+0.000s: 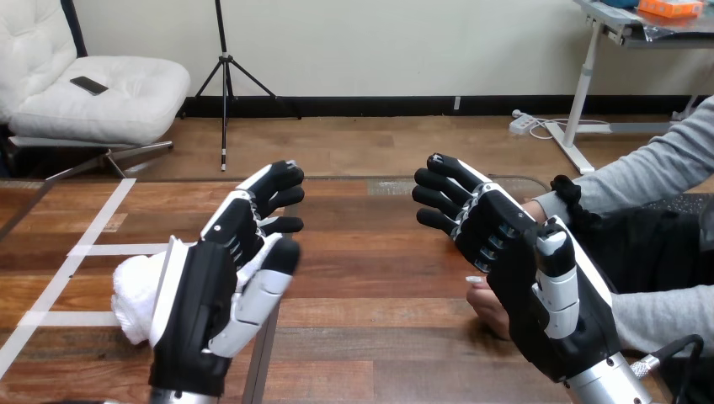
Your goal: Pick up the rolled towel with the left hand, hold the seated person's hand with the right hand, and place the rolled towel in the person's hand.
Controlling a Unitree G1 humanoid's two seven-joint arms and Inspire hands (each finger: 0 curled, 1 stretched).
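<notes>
Both hands are released, the left one's fingers partly curled: left hand (210,295) just beside the rolled towel (135,290) on the bench (379,337), a likely soft, light roll best gripped round its middle; right hand (522,278) over the person's hand (487,306).

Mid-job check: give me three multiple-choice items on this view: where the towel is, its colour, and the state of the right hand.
1. Where is the rolled towel?
A) on the table, beside the left hand
B) at the table's far edge
C) on the floor

2. What colour is the towel?
A) blue
B) white
C) green

3. How is the right hand?
A) clenched in a fist
B) curled round a cup
C) fingers straight, over the person's hand

Answers: 1 A, it sits at the view's left next to that hand; 2 B, it is plainly white; 3 C, its fingers are extended and grip nothing.
</notes>
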